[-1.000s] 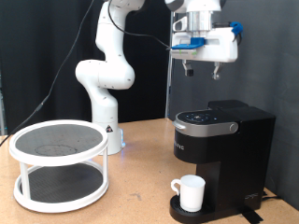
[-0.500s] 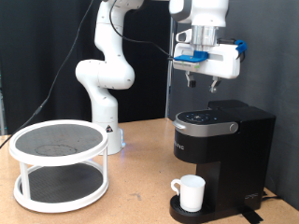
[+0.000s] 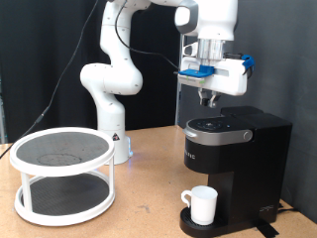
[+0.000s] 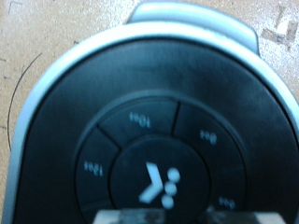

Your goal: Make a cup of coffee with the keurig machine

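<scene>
On the tan worktop (image 3: 149, 198), the keurig machine (image 3: 236, 164) stands directly beneath the hand (image 3: 209, 101), fingers close together; the cup (image 3: 202, 204) sits lower down.

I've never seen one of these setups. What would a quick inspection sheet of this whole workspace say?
Surface: wooden table, bare patches visible.
Job's things: keurig machine, lid down; white cup on its drip base, under the spout.
Clutter: white two-tier round stand, both shelves bare.
Grippers: pincer just above the machine's button panel, holding nothing.
Cables: thin black cable hanging beside the arm.
Surroundings: black backdrop behind.
</scene>
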